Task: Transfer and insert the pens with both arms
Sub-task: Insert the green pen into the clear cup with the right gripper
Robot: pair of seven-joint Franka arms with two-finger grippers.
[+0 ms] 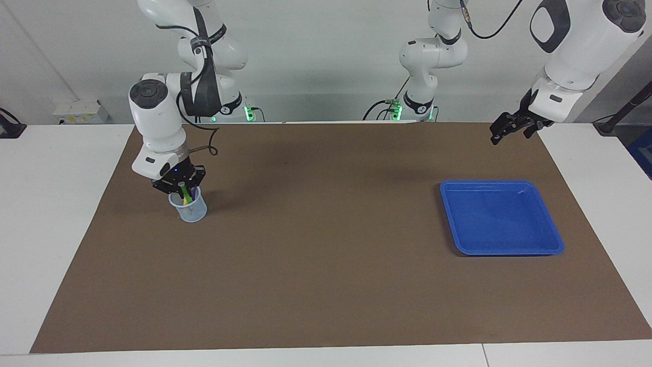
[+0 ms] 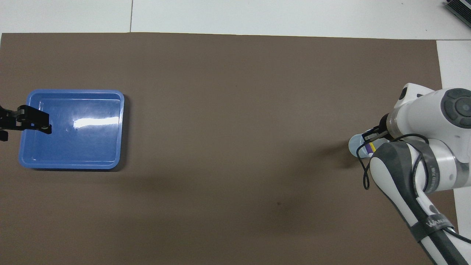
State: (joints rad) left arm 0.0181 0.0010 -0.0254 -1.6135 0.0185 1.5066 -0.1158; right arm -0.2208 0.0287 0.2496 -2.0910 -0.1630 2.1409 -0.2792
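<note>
You see the green pen (image 1: 187, 195), yellow pen (image 2: 372, 147) and purple pen (image 2: 367, 149) standing in the clear cup (image 1: 189, 209). Your right gripper (image 1: 182, 186), at the cup's twelve o'clock rim, pinches the green pen. Your left gripper (image 1: 501, 132) waits spread, raised above the blue tray (image 1: 501, 247).

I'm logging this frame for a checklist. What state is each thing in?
Blue tray: empty, flat on the mat.
Cup: upright, with pens standing in it.
Right gripper: shut on the green pen, at the cup's mouth.
Left gripper: open, empty, raised, waiting.
</note>
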